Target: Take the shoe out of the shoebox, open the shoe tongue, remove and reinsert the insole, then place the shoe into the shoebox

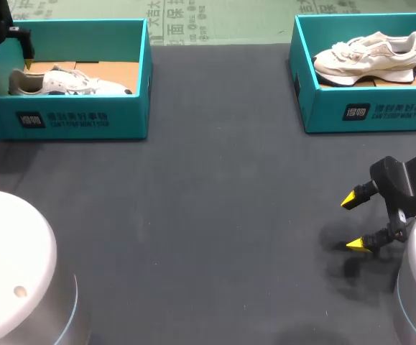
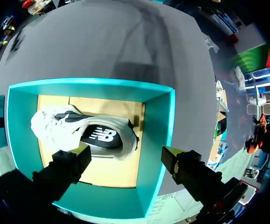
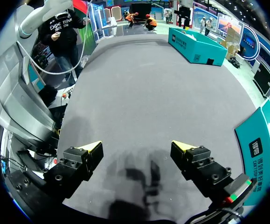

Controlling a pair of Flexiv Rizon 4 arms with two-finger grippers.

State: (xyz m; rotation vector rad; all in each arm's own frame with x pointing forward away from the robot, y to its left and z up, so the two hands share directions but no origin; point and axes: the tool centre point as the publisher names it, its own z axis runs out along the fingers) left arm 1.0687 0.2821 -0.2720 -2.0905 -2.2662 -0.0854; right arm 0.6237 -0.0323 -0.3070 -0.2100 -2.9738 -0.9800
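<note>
Left gripper (image 2: 124, 154) hangs right over the left shoebox (image 2: 155, 135), the teal one at the far left corner of the dark table (image 1: 208, 187). Its fingers are spread wide and grip nothing. One yellow tip sits over the cardboard floor just beside the shoe, and the other lines up with the box's side wall. Down in the box lies the white sneaker (image 2: 60, 128), its opening facing up toward the wrist camera. The dark insole (image 2: 100, 135) is plain to see inside it.

Over on the other side, the right gripper (image 1: 354, 223) is low above the table near the front right edge. Its fingers are also wide apart with nothing held, and its shadow falls on the mat below. Well beyond it, at the far right corner, stands the right shoebox (image 1: 369, 111), also teal. A cream sneaker (image 1: 369, 57) rests inside it. The two boxes are well apart, with open table between them.
</note>
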